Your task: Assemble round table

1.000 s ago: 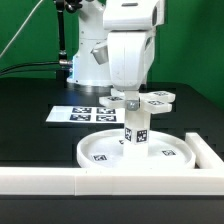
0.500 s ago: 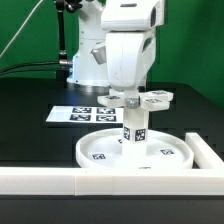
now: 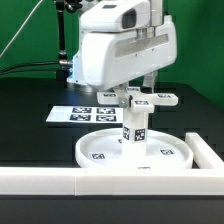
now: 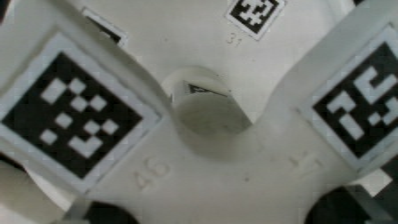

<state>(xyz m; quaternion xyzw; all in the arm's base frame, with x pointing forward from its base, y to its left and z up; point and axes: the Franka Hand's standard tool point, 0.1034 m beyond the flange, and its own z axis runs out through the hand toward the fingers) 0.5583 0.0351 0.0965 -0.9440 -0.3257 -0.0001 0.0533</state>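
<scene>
The large rimmed round disc (image 3: 100,152) lies flat on the black table. The short post (image 3: 135,131), tagged on its sides, stands upright on the disc's middle. The flat cross-shaped foot piece (image 3: 164,99) sits level on top of the post. My gripper (image 3: 134,96) comes straight down onto the foot piece's middle and appears shut on it; the hand hides the fingers' contact. In the wrist view the foot piece (image 4: 214,130) fills the frame very close, with two tagged arms and a round hub socket.
The marker board (image 3: 72,114) lies flat behind the disc on the exterior view's left. The long white border wall (image 3: 50,182) runs along the front, and another stretch (image 3: 207,152) runs along the exterior view's right, close to the disc's rim.
My hand has turned about its vertical axis over the post, and now shows a wider face. The foot piece's arms have swung round a little with it. Disc and post stay put.
</scene>
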